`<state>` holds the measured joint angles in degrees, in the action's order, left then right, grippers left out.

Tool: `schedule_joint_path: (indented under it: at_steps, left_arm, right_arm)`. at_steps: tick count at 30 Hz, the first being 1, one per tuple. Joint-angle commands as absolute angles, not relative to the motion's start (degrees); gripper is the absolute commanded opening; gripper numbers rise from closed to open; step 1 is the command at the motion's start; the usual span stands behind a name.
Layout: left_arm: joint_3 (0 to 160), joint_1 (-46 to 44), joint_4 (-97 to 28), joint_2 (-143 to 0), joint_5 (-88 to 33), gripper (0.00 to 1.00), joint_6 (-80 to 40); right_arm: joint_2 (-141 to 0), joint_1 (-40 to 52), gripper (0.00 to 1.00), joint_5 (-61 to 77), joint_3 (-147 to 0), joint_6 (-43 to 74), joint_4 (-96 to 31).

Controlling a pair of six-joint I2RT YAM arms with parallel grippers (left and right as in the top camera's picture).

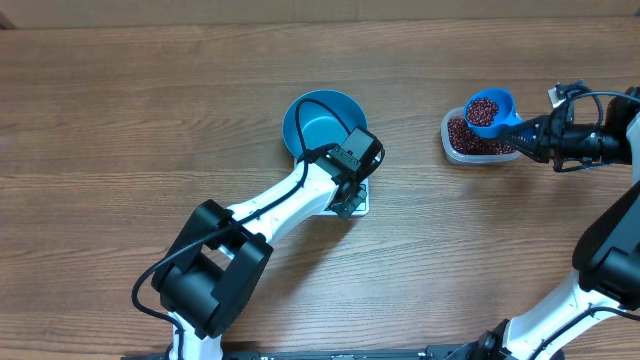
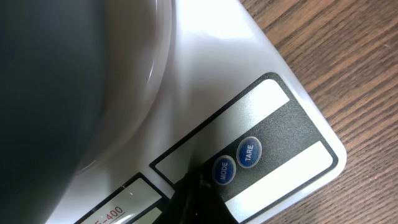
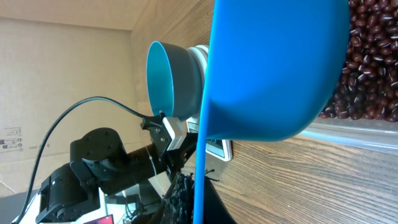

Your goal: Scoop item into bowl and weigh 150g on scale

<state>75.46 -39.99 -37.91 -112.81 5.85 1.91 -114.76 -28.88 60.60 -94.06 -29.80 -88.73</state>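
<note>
Bright, even light, soft shadows; the bowl (image 2: 68, 81) looms blurred.

Brown wood-grain desk (image 1: 120, 110). Round teal-blue bowl (image 1: 318, 125). Flat white square scale (image 2: 205, 74), its speckled grey panel (image 2: 292, 134) white-striped, with blue round buttons (image 2: 249, 152). At three o'clock, dark red-brown dried beans (image 1: 466, 137) and a bright blue plastic scoop (image 1: 507, 108).

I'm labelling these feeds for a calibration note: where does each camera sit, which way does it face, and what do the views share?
Overhead: above the table, facing down; bowl on the scale, tub of beans, left arm, right arm.
Left wrist: low over the scale, facing its TARE button; the left fingers show at the bottom edge.
Right wrist: behind the scoop, facing the bowl and left arm; the right fingers grip the handle.
Shared: all three show the bowl.
</note>
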Motion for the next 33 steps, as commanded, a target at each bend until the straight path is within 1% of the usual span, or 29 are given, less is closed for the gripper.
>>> schedule_joint_path:
  at_steps: [1,20,33]
  left_arm:
    - [74.4,-39.8,-38.3,-112.2,6.0,0.04,2.8]
    - [78.7,-39.8,-40.8,-111.8,5.9,0.04,3.3]
    - [78.9,-39.8,-41.6,-111.8,5.9,0.04,3.9]
  right_arm:
    - [-115.0,-29.0,0.04,61.5,-93.8,-30.0,-88.6]
    - [-115.0,-29.0,0.04,61.5,-93.8,-30.0,-88.6]
    - [-115.0,-29.0,0.04,61.5,-93.8,-30.1,-88.6]
